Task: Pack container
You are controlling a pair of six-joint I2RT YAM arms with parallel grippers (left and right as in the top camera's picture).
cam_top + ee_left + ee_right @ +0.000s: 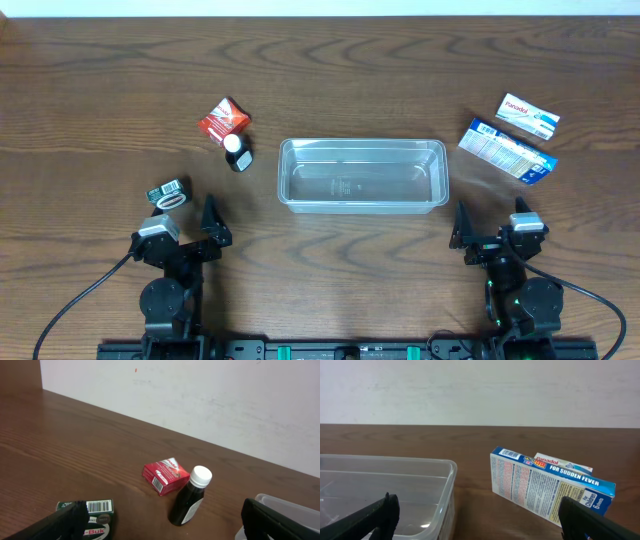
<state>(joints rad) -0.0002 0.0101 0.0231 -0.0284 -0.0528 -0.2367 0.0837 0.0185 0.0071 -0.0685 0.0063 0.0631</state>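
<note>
The clear plastic container [362, 174] sits empty at the table's middle; its corner shows in the left wrist view [287, 510] and its end in the right wrist view [410, 495]. A red packet [222, 120] and a dark bottle with a white cap [237, 152] lie to its left, both in the left wrist view [166, 476] [191, 496]. A green box [168, 194] lies near my left gripper [205, 228], which is open and empty. A blue-and-white box [507, 151] and a white Panadol box [528, 115] lie at the right. My right gripper [490, 235] is open and empty.
The dark wooden table [330, 80] runs back to a white wall [200, 395]. Both arm bases stand at the front edge. The green box shows under my left finger [97, 515]. The blue-and-white box [545, 485] stands in front of the Panadol box [565, 466].
</note>
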